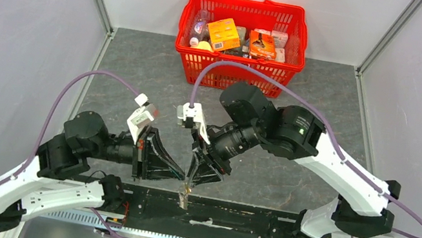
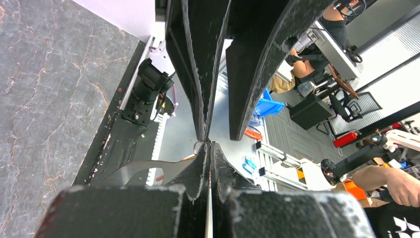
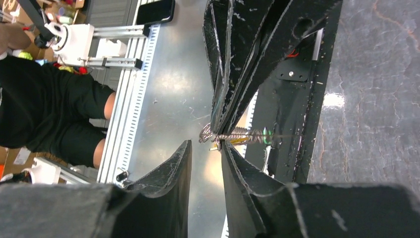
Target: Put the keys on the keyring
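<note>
Both grippers meet over the table's near edge. My left gripper point(image 2: 208, 145) is shut, its tips pinching the small metal keyring point(image 3: 210, 134), which also shows as a thin loop point(image 2: 198, 147) beside the tips. From the ring a short coiled chain point(image 3: 237, 135) runs right, with a sliver of the green key tag point(image 3: 266, 135) and of the yellow one point(image 3: 238, 142) by it. My right gripper point(image 3: 205, 144) is open, its right finger touching the chain just below the ring. In the top view a small beige bundle point(image 1: 183, 200) hangs under the two grippers.
A red basket point(image 1: 236, 74) full of packets stands at the back of the grey marbled table point(image 1: 139, 67). The black base rail point(image 1: 230, 217) runs along the near edge right under the grippers. Grey walls close in on both sides.
</note>
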Tool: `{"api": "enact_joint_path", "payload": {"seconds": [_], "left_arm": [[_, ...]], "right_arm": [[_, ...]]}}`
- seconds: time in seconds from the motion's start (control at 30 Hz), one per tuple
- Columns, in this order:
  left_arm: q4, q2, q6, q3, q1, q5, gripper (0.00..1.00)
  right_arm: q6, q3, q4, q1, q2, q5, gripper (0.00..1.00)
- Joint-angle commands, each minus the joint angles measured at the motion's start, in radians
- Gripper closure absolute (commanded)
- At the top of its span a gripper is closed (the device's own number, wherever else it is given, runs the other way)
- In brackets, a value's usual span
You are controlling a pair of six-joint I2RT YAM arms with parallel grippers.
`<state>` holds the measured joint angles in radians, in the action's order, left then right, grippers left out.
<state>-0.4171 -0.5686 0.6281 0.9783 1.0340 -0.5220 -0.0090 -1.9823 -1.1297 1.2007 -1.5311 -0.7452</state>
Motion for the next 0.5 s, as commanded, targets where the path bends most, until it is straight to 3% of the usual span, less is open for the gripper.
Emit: {"api": "enact_joint_path", "payload": {"seconds": [0.0, 0.47], "left_arm": [[0.055, 0.026, -0.034, -0.005, 0.001, 0.042, 0.98], [0.3, 0.155, 0.029, -0.133, 0.001, 0.094, 0.98]], "right_arm": [[0.043, 0.03, 0.092, 0.001, 0.092, 0.066, 0.64], [0.131, 0.231, 0.324, 0.001, 0.194, 0.168, 0.64]]}}
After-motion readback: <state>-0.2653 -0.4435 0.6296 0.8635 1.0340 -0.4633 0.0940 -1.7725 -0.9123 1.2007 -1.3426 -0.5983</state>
